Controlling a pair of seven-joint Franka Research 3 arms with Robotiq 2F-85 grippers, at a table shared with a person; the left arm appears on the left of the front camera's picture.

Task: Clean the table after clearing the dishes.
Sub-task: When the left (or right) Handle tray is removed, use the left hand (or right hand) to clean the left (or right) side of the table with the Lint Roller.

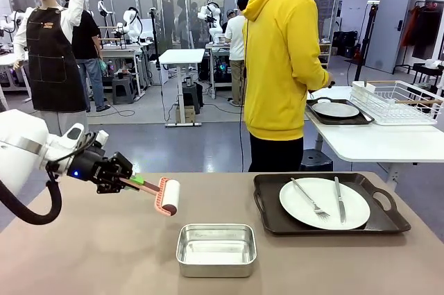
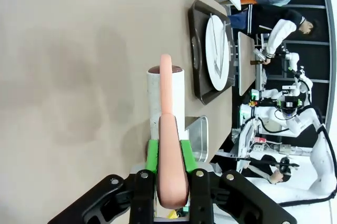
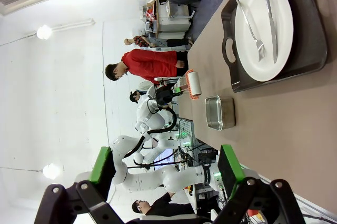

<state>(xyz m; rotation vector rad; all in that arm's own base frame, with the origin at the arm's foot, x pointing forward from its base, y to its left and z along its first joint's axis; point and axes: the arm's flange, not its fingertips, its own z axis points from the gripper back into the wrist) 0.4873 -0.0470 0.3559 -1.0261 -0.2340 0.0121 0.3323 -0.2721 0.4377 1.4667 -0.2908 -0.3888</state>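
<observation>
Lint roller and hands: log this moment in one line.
left hand shut on lint roller | lint roller over table | right hand open, empty | plate with fork, knife on tray

- Stretching back over a glossy grey floor (image 1: 173, 142).
- Standing a small white desk (image 1: 182, 57) mid-room.
- Hanging clothes on a rack (image 1: 427, 24) far right.
- Glowing from round ceiling lamps (image 3: 43, 32).

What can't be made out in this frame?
Front view: whether the far plate holds cutlery, too small.
Left wrist view: the pan, mostly behind the roller and left gripper.
Right wrist view: whether the roller touches the table, too far off.
</observation>
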